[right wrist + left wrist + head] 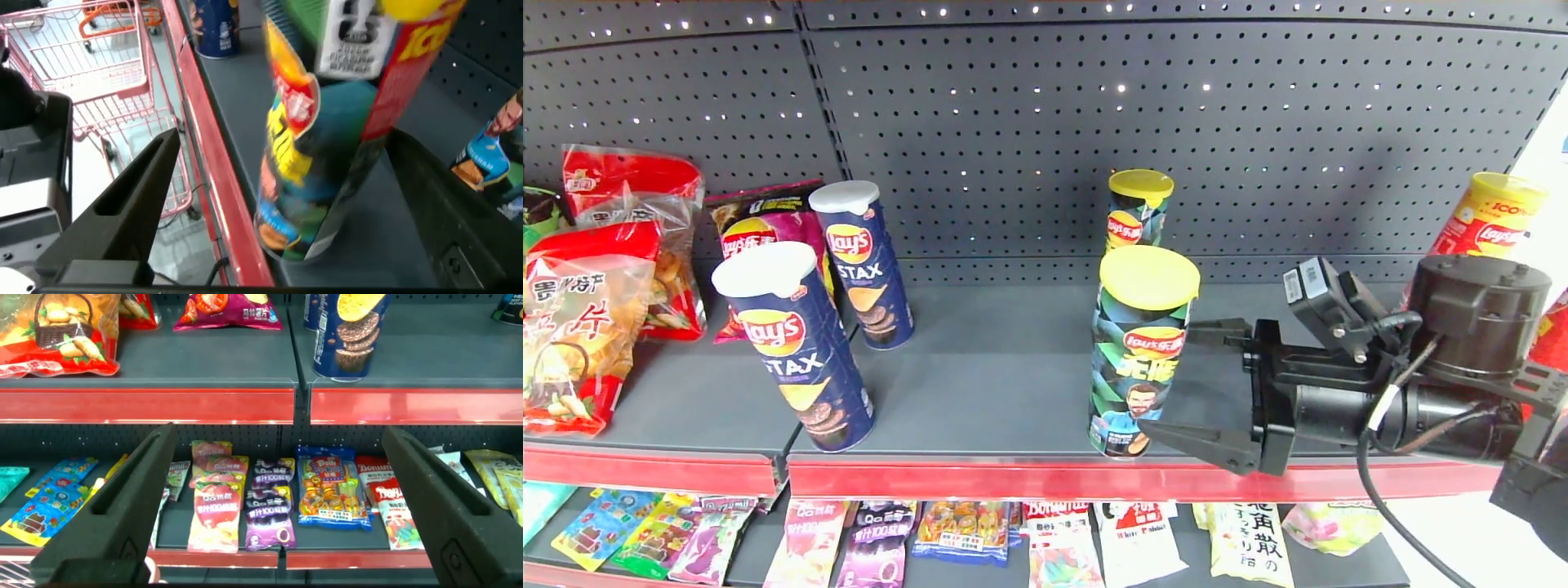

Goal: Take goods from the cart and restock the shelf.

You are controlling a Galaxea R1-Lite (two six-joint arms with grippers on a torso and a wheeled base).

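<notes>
right gripper (1168,380), jaws wide and holding nothing, straddles the tall green cardboard crisp tube with yellow plastic lid (1145,351), upright at the front edge of the grey metal shelf (1013,367), centre frame; likely light, slick, dentable, best pinched gently mid-body.

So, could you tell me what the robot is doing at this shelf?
The right gripper is open at the front edge of the shelf, a finger on either side of the upright green can with the yellow lid; contact is unclear. The left gripper, also open and empty, faces the snack packets on the lower shelf.
</notes>
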